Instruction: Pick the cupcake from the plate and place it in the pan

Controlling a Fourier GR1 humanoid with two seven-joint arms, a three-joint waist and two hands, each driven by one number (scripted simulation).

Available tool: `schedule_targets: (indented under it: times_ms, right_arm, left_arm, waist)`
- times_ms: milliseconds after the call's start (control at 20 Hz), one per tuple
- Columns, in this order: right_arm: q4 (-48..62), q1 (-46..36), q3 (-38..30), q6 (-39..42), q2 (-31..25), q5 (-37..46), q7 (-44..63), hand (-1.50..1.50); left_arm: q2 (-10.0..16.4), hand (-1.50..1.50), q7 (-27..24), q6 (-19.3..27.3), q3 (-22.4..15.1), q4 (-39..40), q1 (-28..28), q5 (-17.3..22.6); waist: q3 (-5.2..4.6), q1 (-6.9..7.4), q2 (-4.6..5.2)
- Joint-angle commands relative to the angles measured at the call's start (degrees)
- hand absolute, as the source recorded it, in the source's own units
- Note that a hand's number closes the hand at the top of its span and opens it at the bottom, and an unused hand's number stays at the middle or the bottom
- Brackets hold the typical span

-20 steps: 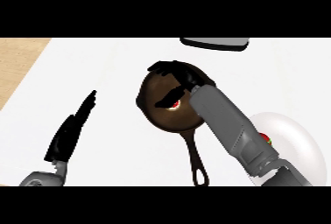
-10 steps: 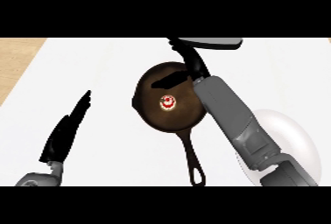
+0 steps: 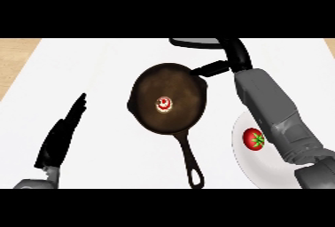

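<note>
One cupcake (image 3: 165,104) sits centred in pan (image 3: 186,88), so we judge placing done. Right hand (image 3: 239,55) past pan's far rim, fingers relaxed, empty; left hand (image 3: 65,128) flat, idle at table's (image 3: 118,66) left. Next: we retract.

Bright, even light washes the counter (image 3: 98,66) to near white. Just left of the right robot hand (image 3: 237,55), the dark pan (image 3: 180,119) shows a soft brownish sheen across its floor, and its shadow is thin and faint. The hand itself reads flat black.
</note>
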Motion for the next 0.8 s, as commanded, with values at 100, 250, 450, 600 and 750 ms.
schedule_targets:
  times_ms: [100, 250, 450, 600, 750]
  right_arm:
    - [3.5, 1.2, -2.3, 6.0, -8.1, -0.3, -6.7, -1.5]
    - [5.1, 2.2, -2.0, 11.4, -13.5, 0.6, -8.6, -1.5]
    - [6.4, 3.4, -2.3, 13.1, -15.6, 1.1, -12.0, -1.5]
    - [7.6, 3.4, -2.6, 16.8, -18.2, 1.1, -12.1, -1.5]
    - [8.2, 1.9, -2.3, 19.7, -20.3, 1.7, -11.3, -1.5]
  left_arm:
    - [-0.4, 0.0, -2.7, -0.1, 0.1, 0.7, 2.7, -0.3]
    - [0.3, 0.0, -0.5, -0.7, 0.6, -0.1, 0.5, -0.1]
    - [-0.7, 0.0, 0.3, -0.2, -1.0, -2.4, 2.2, -1.2]
    - [0.6, 0.0, -2.9, -2.1, 1.8, 0.9, 1.2, 1.1]
    - [0.0, 0.0, 0.5, -1.5, 0.2, -3.7, 1.1, 0.1]
  waist:
    - [0.01, -0.28, -0.05]
    - [0.08, -0.16, 0.22]
    - [0.14, 0.3, 0.1]
    - [0.12, 0.6, 0.54]
    - [0.25, 1.75, 0.55]
